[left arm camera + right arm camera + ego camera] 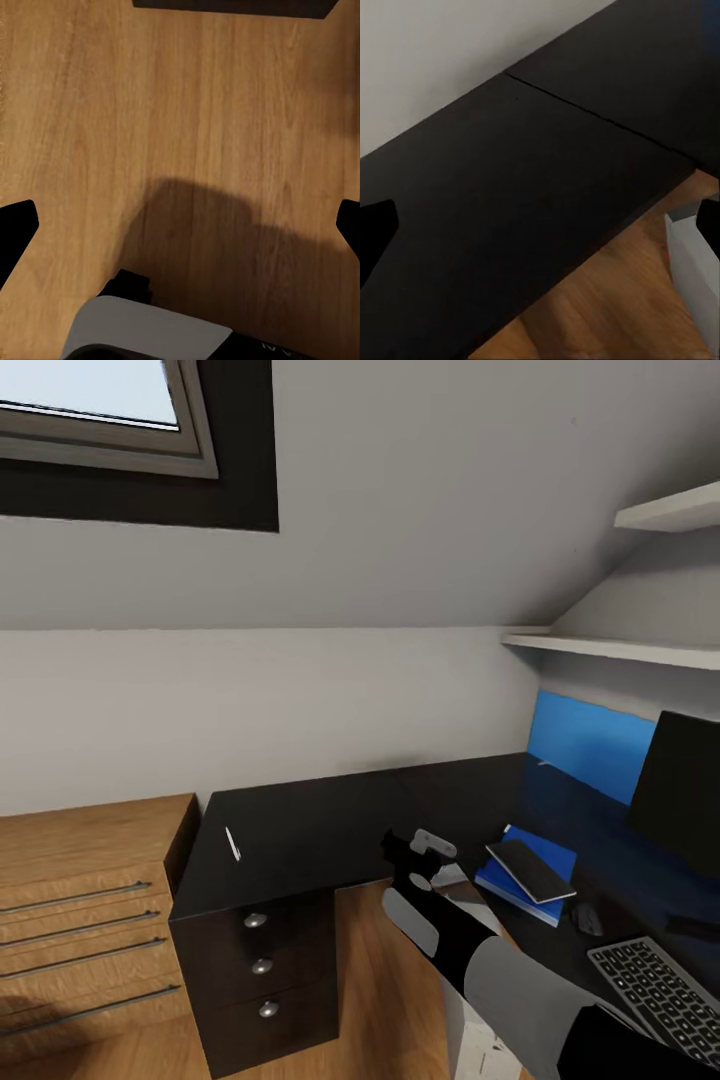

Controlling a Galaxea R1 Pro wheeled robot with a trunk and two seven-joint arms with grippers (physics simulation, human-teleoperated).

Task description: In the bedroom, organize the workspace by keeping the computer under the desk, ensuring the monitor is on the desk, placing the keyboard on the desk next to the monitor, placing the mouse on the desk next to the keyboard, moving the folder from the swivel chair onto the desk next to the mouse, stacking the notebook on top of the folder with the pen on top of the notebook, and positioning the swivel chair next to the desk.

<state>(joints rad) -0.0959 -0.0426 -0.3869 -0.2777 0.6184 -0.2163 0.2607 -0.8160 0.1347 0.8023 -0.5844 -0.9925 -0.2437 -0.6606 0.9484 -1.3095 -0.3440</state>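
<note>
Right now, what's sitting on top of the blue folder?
The dark notebook lies on top of the blue folder, set at a slant. Nothing rests on the notebook. The pen lies far off on the desk. The folder's covered middle stays hidden.

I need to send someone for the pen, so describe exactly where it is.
Find the long black desk and follow it to its left end, above the knobbed drawers. The pen lies there alone: a thin silvery-white sliver, far from the notebook and folder.

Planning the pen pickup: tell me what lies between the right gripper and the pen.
Head view: bare glossy black desk between right gripper and thin silvery-white pen.
</note>
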